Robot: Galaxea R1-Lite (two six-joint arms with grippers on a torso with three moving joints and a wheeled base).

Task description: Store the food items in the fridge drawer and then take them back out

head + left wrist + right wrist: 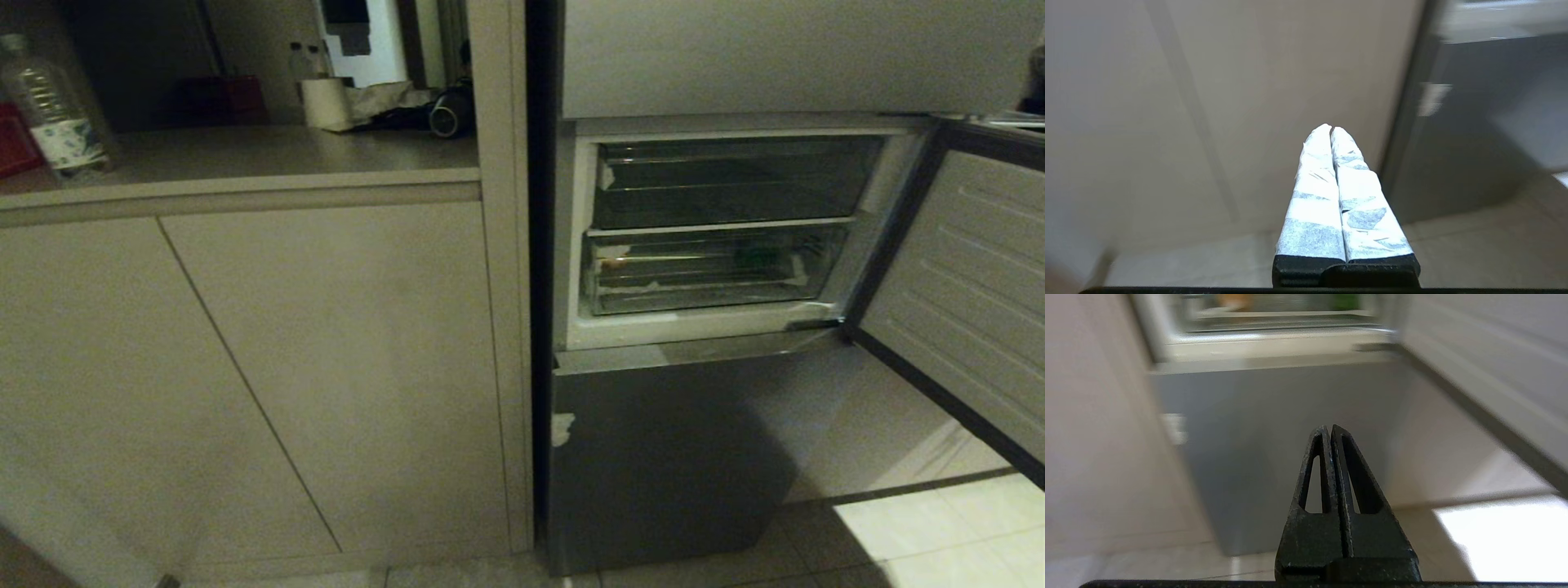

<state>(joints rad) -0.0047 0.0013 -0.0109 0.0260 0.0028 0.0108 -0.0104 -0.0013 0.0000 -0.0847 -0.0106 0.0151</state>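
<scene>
So the fridge door (963,302) is swung open at about 3 o'clock, and two clear compartments sit stacked inside. The fridge drawer (710,269) is the lower one, pushed in, with white tape scraps at its front corners. A dark green lump (755,255) shows through its clear front, toward 1 o'clock inside it. Neither arm shows in the head view. The left gripper (1331,130), fingers wrapped in white tape, is pressed closed on nothing, facing the beige cabinet (1229,102). The right gripper (1329,428) is closed and empty too, aimed at the grey lower fridge panel (1274,428).
</scene>
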